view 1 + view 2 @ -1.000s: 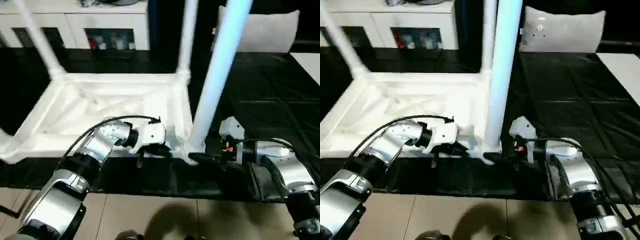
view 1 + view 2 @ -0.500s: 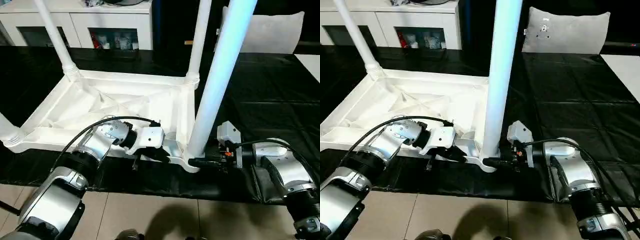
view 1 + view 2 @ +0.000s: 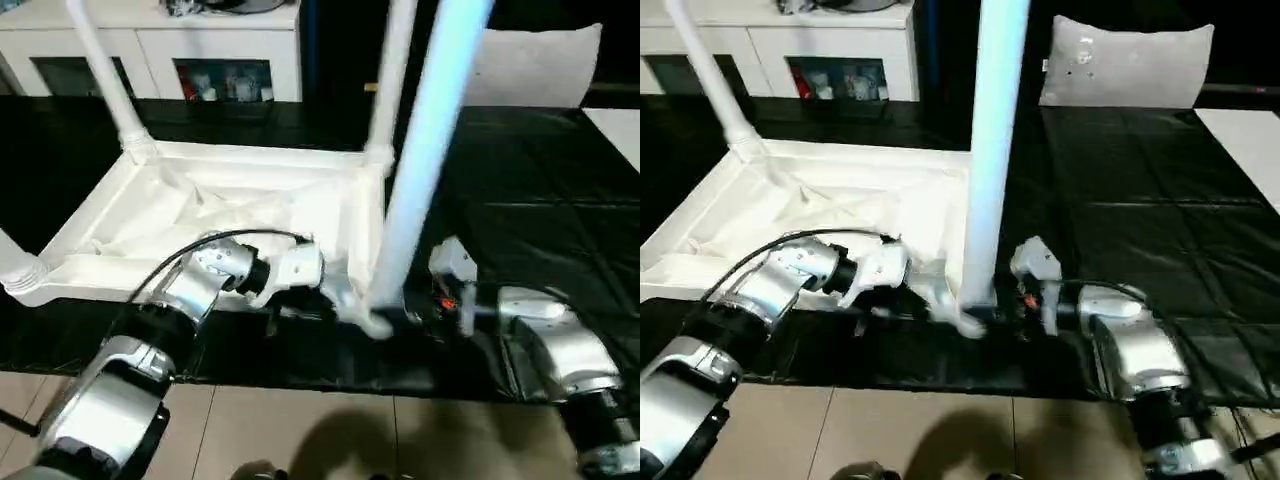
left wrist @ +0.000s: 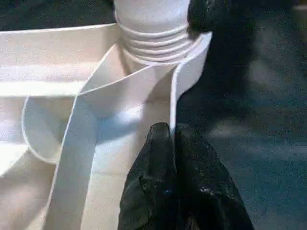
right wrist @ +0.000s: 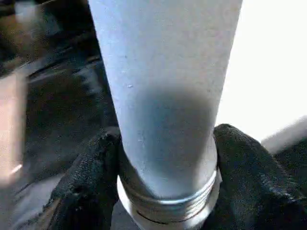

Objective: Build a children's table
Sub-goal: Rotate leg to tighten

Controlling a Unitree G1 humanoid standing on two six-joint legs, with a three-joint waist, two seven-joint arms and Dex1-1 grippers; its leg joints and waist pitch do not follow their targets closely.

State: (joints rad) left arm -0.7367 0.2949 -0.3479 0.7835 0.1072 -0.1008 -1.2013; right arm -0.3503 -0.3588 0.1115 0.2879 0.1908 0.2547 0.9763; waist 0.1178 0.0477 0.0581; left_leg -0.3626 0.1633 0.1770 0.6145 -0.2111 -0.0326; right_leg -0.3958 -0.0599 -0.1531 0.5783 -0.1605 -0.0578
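The children's table lies upside down on a black mat, its white ribbed top facing up. Legs stand in the two far corners, and a leg base shows at the near left corner. A long white leg rises from the near right corner socket. My left gripper is shut on the top's thin rim wall just beside that socket. My right gripper is shut on this leg's base, with black fingers pressed on both sides above its threaded collar.
A white cabinet with glass doors stands behind the table. A pale grey cushion-like panel leans at the back right, and a flat white board lies at the right edge. The black mat ends at beige floor in front of me.
My right gripper's fingers have closed in around the base of the near right leg. The left gripper has kept its hold on the rim. The head views shifted a little.
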